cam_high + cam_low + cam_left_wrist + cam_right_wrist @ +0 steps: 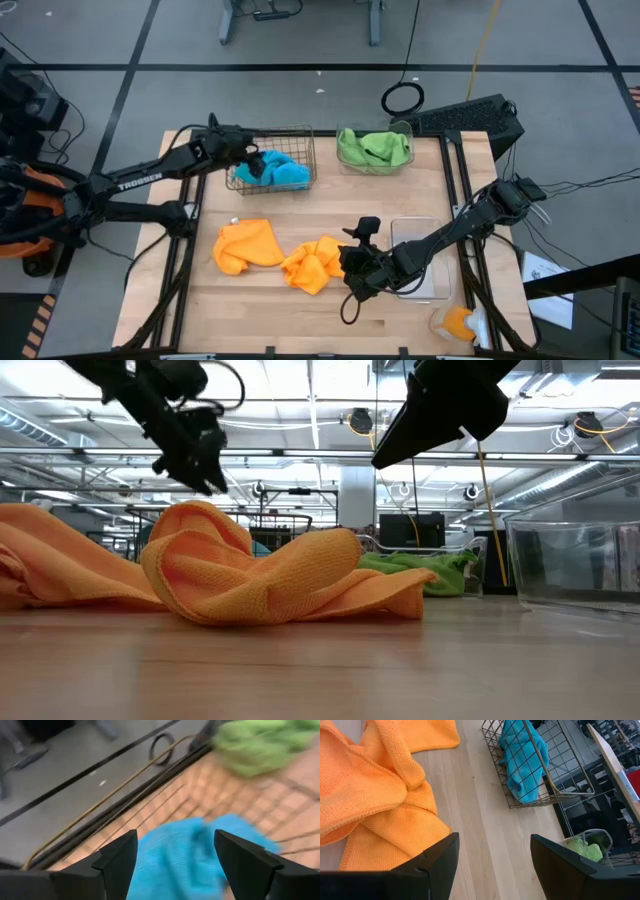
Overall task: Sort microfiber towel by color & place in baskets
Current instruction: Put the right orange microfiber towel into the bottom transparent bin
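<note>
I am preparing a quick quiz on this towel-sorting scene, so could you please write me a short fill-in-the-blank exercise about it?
1. The wire basket holds the ____ towel.
2. The clear bin at the table's far edge holds the ____ towel.
3. The two towels lying loose on the table are both ____.
4. The left gripper, fingers open, is over the ____ basket, while the right gripper sits beside an orange towel.

Missing words: blue; green; orange; wire
</note>
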You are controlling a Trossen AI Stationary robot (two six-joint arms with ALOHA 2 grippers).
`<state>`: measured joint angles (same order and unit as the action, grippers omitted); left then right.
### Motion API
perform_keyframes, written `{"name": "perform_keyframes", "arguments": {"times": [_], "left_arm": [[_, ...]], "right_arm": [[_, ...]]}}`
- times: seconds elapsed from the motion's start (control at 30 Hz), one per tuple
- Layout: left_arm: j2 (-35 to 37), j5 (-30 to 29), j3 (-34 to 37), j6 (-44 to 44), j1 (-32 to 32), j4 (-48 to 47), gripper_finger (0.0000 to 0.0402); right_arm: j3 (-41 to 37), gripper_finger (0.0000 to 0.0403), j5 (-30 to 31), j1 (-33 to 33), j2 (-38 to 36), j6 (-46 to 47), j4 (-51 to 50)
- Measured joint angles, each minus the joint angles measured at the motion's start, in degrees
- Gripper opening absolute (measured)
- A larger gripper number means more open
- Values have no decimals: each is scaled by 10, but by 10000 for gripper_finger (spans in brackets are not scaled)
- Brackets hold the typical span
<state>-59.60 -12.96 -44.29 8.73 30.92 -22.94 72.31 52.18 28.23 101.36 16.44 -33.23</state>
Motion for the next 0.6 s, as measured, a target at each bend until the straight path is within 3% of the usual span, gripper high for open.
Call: {"name": "perform_keyframes", "arguments": {"times": [0.23,0.6], "left_arm": [[35,34,-1,54,-128,-2,270],[27,-54,26,94,-427,67,270]], "right_arm": [[0,235,0,0,0,11,0],[0,235,-14,4,0,25,-4]]}}
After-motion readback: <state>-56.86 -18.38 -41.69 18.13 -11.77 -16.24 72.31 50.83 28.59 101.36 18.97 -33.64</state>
